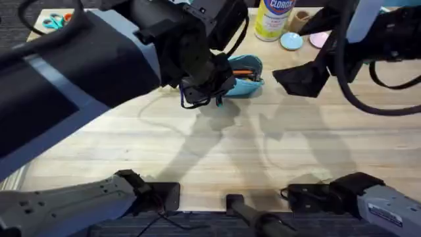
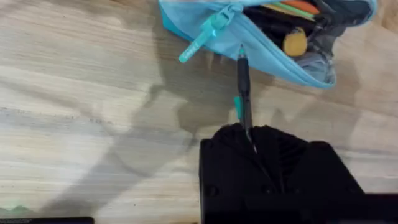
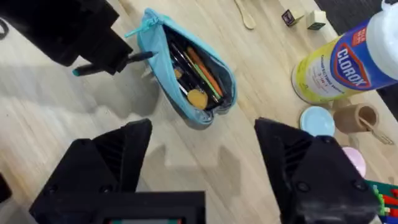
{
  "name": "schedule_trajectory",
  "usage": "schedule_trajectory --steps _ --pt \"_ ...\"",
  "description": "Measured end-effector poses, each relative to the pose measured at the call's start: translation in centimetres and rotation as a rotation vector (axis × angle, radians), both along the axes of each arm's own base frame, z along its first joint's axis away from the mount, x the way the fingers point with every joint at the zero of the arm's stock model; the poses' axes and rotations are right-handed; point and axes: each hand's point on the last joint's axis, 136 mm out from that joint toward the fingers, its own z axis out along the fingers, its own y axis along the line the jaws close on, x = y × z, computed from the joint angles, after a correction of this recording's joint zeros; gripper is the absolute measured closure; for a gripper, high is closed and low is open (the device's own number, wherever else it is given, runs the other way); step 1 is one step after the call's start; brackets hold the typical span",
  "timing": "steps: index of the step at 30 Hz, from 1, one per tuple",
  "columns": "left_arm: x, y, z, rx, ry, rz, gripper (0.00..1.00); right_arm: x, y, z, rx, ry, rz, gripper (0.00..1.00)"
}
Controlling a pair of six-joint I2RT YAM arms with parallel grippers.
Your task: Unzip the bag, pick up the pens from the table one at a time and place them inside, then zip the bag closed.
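The turquoise pencil pouch (image 3: 186,74) lies unzipped on the wooden table (image 1: 217,158), pens visible inside. A black pen with teal accent (image 2: 243,93) points at its open edge.

- We see a yellow Clorox tub (image 3: 339,65) with a white lid, at 12 o'clock on the far side of the tabletop.
- A small round light-blue lid (image 3: 317,120) lies just beside the tub.
- A brown cup (image 3: 357,116) with a stick in it stands beside the blue lid.
- A pink round thing (image 1: 318,39) lies near them.
- Scissors (image 1: 56,20) with orange and teal handles lie far off at 10 o'clock.
- A wooden spoon (image 3: 245,14) and two small blocks (image 3: 303,17) lie far back.
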Motion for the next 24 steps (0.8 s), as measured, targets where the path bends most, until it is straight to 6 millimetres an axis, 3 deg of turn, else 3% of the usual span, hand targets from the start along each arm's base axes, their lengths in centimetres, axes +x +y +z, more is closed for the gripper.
schedule_trajectory --steps 5,12,18,24 --pt "-0.5 0.0 0.5 -0.024 0.006 0.005 0.957 0.0 0.0 0.0 0.000 0.000 0.000 0.004" --pt "-2.4 2.6 1.9 0.012 0.031 0.110 0.957 0.0 0.0 0.0 0.000 0.000 0.000 0.004" --pt "-1.9 3.6 3.1 0.012 -0.030 0.174 0.957 0.0 0.0 0.0 0.000 0.000 0.000 0.005" --pt "-0.6 3.1 4.5 -0.003 -0.115 0.128 0.958 0.0 0.0 0.0 0.000 0.000 0.000 0.005"
